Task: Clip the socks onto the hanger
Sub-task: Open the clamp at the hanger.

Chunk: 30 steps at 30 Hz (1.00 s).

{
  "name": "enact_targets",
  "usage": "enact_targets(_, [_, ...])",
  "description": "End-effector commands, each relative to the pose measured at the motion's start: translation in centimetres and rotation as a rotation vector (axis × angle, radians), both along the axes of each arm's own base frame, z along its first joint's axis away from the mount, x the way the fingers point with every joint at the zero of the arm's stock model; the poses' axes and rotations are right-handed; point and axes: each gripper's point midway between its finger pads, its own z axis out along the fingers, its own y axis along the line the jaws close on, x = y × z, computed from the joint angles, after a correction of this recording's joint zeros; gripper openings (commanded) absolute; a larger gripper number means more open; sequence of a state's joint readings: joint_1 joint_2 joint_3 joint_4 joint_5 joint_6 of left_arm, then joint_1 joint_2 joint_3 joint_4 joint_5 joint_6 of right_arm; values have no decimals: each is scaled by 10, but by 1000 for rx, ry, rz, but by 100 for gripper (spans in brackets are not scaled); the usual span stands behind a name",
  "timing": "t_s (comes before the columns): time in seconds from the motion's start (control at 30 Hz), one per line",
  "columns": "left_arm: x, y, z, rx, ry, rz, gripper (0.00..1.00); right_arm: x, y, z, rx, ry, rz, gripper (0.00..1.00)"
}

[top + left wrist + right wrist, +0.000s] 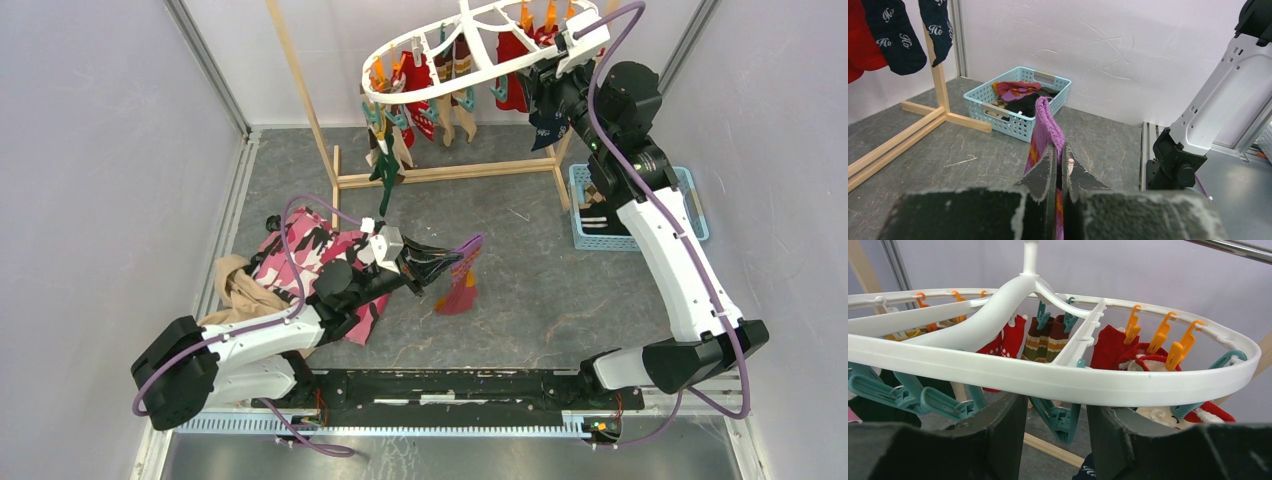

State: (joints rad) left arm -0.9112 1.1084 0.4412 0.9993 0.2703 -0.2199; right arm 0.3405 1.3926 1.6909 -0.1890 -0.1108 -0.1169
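Note:
The white oval hanger (480, 75) hangs from the wooden rack with several socks clipped under it: red ones (418, 75), a dark green one (385, 170) and navy ones (545, 115). My left gripper (455, 262) is well above the floor, shut on a purple-maroon sock with yellow stripes (462, 290), which droops from its tips. In the left wrist view the sock (1048, 125) sticks up between the shut jaws (1062, 155). My right gripper (545, 80) is raised at the hanger's right end. Its jaws (1057, 410) are open just under the rim (1048, 375), with a teal clip (1060, 420) between them, untouched.
The pink camouflage cloth (310, 255) and the tan cloth (240, 290) lie under my left arm. The blue basket (640, 205) with more socks stands at the right, behind my right arm; it also shows in the left wrist view (1013, 107). The wooden rack's base bar (440, 172) crosses the back.

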Motion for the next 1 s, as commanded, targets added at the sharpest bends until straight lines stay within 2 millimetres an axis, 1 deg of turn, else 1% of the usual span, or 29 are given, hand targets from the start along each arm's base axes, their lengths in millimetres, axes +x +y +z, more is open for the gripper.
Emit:
enact_targets(0.0, [0, -1, 29, -72, -34, -13, 2, -1, 1, 29, 60, -66, -4, 50])
enact_targets(0.1, [1, -3, 29, -72, -33, -11, 2, 0, 2, 28, 61, -63, -3, 45])
enact_targets(0.27, [6, -8, 34, -59, -41, -5, 2, -2, 2, 28, 62, -62, 1, 29])
enact_targets(0.4, [15, -17, 45, -50, -63, 4, 2, -6, 1, 29, 69, -64, 5, 20])
enact_targets(0.47, [21, -23, 53, -49, -79, 18, 2, -9, 1, 31, 72, -67, 6, 18])
enact_targets(0.5, [29, -26, 60, -52, -90, 40, 2, -9, 1, 30, 73, -64, 7, 17])
enact_targets(0.57, [43, -32, 68, -37, -110, 86, 2, -11, 1, 29, 75, -62, 10, 17])
enact_targets(0.7, [80, -44, 87, -24, -129, 216, 2, -13, 1, 25, 81, -54, 13, 17])
enact_targets(0.77, [95, -51, 92, -14, -124, 261, 2, -13, 2, 23, 84, -49, 15, 16])
enact_targets(0.87, [110, -62, 101, -13, -133, 308, 2, -13, 2, 20, 86, -41, 17, 15])
enact_targets(0.97, [124, -69, 105, -4, -149, 381, 2, -12, 4, 18, 88, -36, 23, 15])
